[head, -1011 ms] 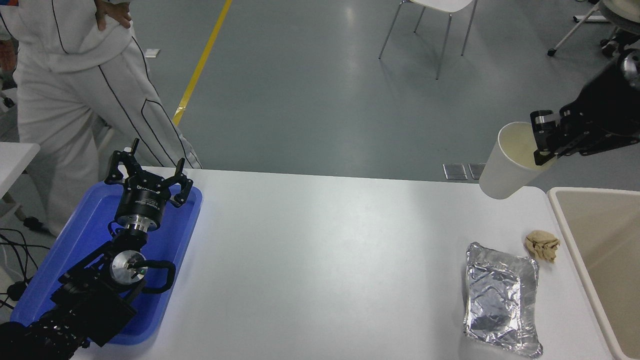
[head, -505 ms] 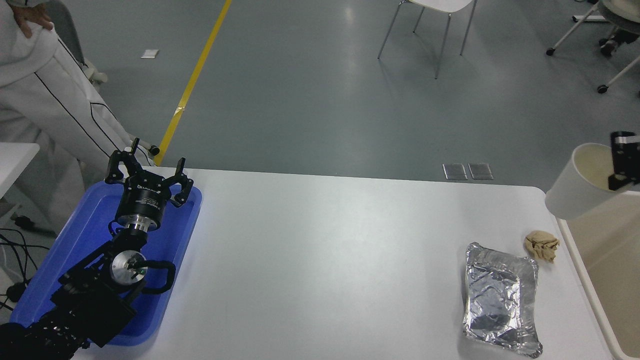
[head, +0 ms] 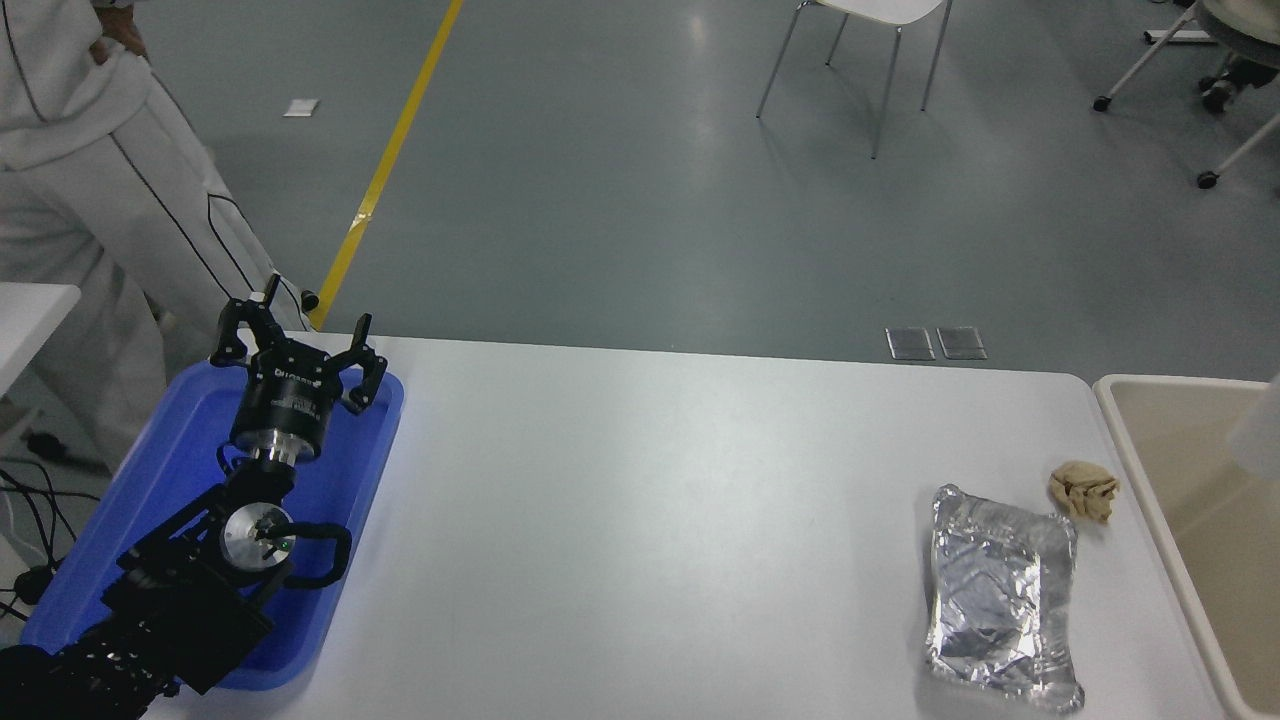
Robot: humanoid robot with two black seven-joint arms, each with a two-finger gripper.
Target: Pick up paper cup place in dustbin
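Observation:
The white paper cup [head: 1260, 430] shows only as a blurred pale sliver at the right edge, over the beige dustbin [head: 1170, 381]. Most of the cup is cut off by the picture's edge. I cannot tell whether anything holds it. The dustbin stands against the table's right end and only its left part is in view. My right gripper is out of view. My left gripper [head: 296, 340] is open and empty, parked above the blue tray [head: 170, 450] at the lower left.
A crumpled silver foil pouch [head: 1000, 595] lies on the white table [head: 650, 520] near the front right, with a small tan paper wad [head: 1084, 491] beside the bin's rim. A person in white stands at the far left [head: 90, 190]. A chair stands on the floor behind.
The right gripper carried the cup rightward from above the table's far right corner to over the bin, then left the picture. The person at the far left shifted further left.

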